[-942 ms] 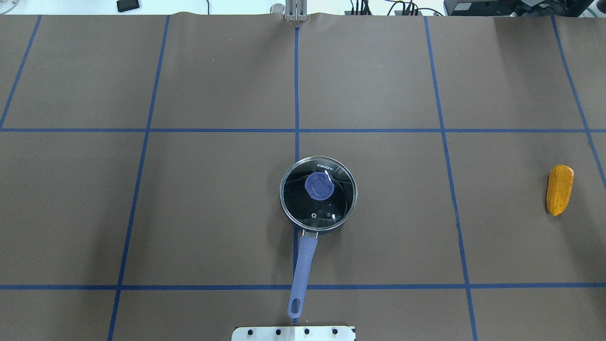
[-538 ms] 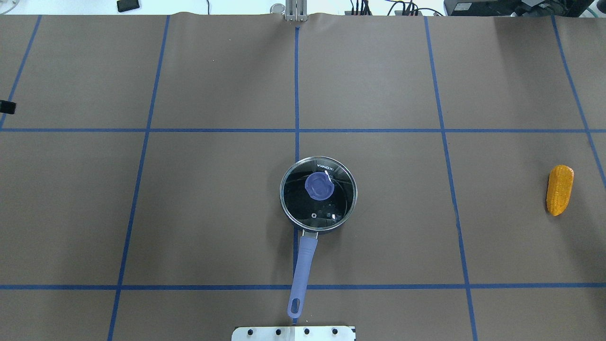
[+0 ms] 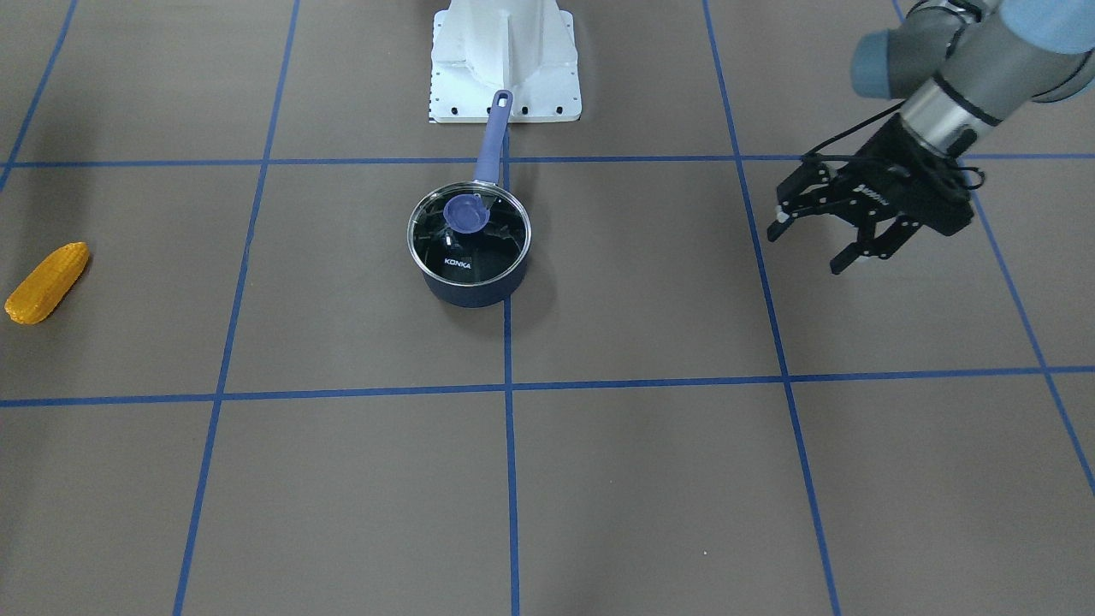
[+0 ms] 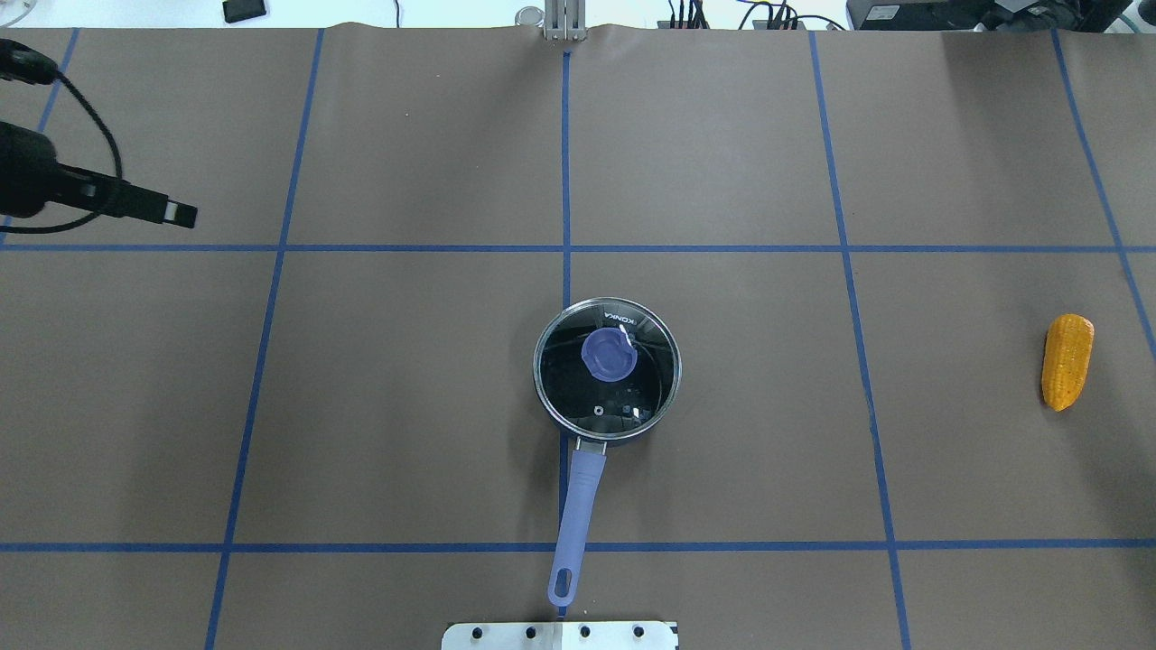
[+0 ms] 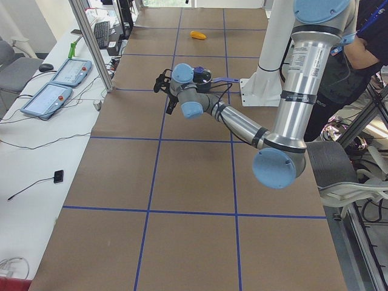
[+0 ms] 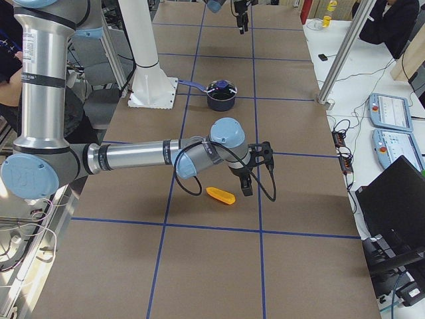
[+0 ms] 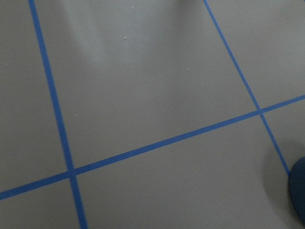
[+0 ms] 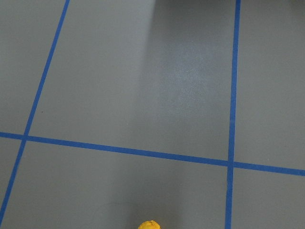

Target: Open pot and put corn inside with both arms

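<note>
The dark navy pot point(image 4: 623, 435) stands mid-table with its glass KONKA lid point(image 4: 646, 375) on it and its purple handle point(image 4: 578, 515) pointing toward the robot base. It also shows in the front view point(image 3: 469, 291). The corn point(image 4: 1067, 361) lies at the table's right side, and in the front view point(image 3: 47, 282) at the left. My left gripper point(image 3: 806, 250) is open and empty, far to the pot's left, above the table point(image 4: 176, 214). My right gripper point(image 6: 255, 169) hovers just beyond the corn point(image 6: 220, 195); it is open.
The white robot base point(image 3: 505, 60) stands right behind the pot handle's end. Blue tape lines point(image 4: 566, 181) divide the brown table cover. A metal post point(image 5: 91, 48) and control pendants point(image 5: 51, 91) stand off the table's far edge. A person point(image 5: 364, 36) stands by the base.
My left gripper has come into the overhead view from the left edge and moved right. The pot, lid and corn have not moved.
</note>
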Controlling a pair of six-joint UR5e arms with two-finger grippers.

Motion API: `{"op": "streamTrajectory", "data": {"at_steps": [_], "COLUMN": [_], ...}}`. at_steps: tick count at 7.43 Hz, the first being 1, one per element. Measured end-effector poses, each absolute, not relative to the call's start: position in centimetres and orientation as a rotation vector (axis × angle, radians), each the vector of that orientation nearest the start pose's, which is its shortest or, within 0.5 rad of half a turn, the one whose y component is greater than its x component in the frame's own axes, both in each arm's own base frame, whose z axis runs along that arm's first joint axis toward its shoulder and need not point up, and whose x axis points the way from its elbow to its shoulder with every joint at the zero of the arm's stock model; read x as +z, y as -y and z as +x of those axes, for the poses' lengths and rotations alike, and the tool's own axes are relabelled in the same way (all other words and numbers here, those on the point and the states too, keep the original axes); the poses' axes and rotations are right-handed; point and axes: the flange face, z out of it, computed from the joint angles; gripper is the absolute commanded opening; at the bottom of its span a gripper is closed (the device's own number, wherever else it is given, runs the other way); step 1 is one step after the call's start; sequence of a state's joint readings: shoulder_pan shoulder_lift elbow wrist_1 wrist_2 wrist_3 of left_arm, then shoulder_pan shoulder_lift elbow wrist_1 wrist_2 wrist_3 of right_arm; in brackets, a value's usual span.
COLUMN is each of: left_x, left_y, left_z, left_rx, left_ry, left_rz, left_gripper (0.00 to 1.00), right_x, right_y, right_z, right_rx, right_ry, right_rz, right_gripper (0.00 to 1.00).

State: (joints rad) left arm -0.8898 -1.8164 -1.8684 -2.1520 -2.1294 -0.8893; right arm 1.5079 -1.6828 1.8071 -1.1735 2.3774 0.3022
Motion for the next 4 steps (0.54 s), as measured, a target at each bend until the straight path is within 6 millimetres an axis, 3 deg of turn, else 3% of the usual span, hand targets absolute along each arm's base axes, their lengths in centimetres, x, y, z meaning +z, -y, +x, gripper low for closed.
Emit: {"op": "streamTrajectory", "data": {"at_steps": [2, 4], "left_x": [24.6, 16.5], "left_y": [46.6, 43.4], "left_z": [38.5, 45.4], "left_rx": [0.088, 0.047], "left_ry": [-1.048, -0.972], "left_rz": [0.376, 0.312], "left_gripper": [1.0, 1.0], "right_x": [54.7, 54.8], "right_y": [46.5, 46.6], "right_z": [3.2, 3.2], "right_rx": [0.013, 0.014], "right_ry": [0.861, 0.861], "right_rz": [0.34, 0.338], "right_gripper": [1.0, 1.0]}}
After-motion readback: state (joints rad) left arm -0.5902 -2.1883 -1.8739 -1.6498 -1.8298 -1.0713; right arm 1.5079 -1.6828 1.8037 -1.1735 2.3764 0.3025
